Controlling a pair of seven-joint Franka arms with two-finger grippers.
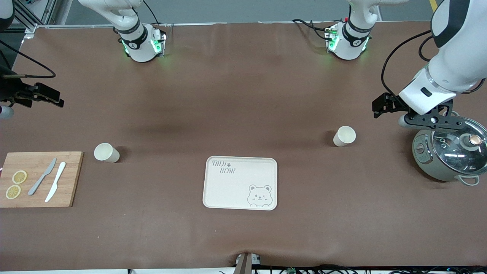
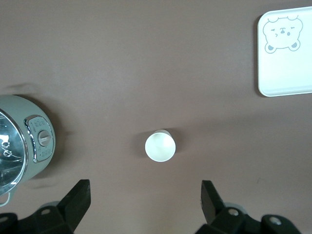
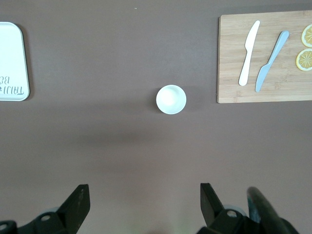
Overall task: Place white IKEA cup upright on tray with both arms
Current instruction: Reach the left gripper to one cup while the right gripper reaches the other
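Note:
Two white cups stand upright on the brown table. One cup (image 1: pixel 344 136) is toward the left arm's end and shows in the left wrist view (image 2: pixel 160 146). The other cup (image 1: pixel 106 152) is toward the right arm's end, beside the cutting board, and shows in the right wrist view (image 3: pixel 171 99). The cream bear tray (image 1: pixel 240 182) lies bare between them, nearer to the front camera. My left gripper (image 1: pixel 433 121) (image 2: pixel 145 204) is open and empty, up over the pot's edge. My right gripper (image 1: pixel 23 97) (image 3: pixel 145 207) is open and empty, up over the table's end.
A grey-green pot with a glass lid (image 1: pixel 451 154) stands at the left arm's end. A wooden cutting board (image 1: pixel 40 179) with two knives and lemon slices lies at the right arm's end. The tray's edge shows in both wrist views.

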